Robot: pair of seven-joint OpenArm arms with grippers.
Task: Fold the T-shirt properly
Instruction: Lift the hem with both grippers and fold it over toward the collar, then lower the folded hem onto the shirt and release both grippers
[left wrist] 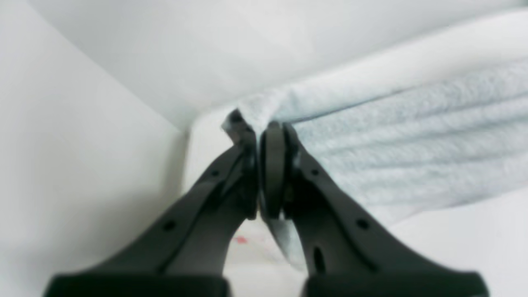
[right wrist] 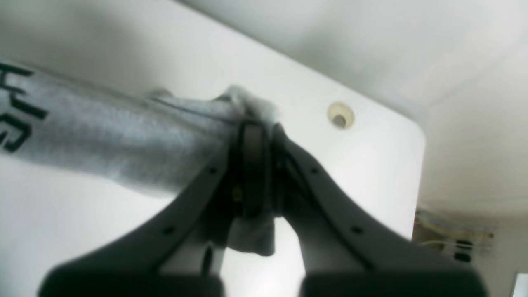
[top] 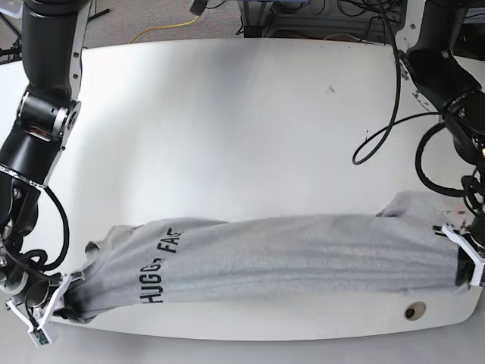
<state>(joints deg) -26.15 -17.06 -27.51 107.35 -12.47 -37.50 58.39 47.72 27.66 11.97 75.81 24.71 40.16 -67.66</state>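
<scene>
We have the T-shirt (top: 280, 254) stretched into a long band along the near edge of the white table (top: 227, 114), one end in each hand. In the base view our right hand (top: 57, 303) sits at that view's left end of the band, and the right wrist view shows its jaws pressed together on a bunched wad of grey knit, with black lettering (right wrist: 16, 111) just along the cloth from the grip. Our left hand (top: 464, 265) is at the other end, and its wrist view likewise shows the jaws clamped on a gathered corner of fabric, a tail of it hanging out below the fingers. The cloth looks light, soft and limp; it sags into lengthwise ridges between the two grips and has no stiffness to keep a shape on its own. We judge it will go wherever the hands carry it, crease easily, and collapse in a heap if either grip lets go. It is not fragile, but a thin knit can slide out of a pinch that holds only one layer, so the best hold is on a seam, hem or bunched corner, as we have now.
</scene>
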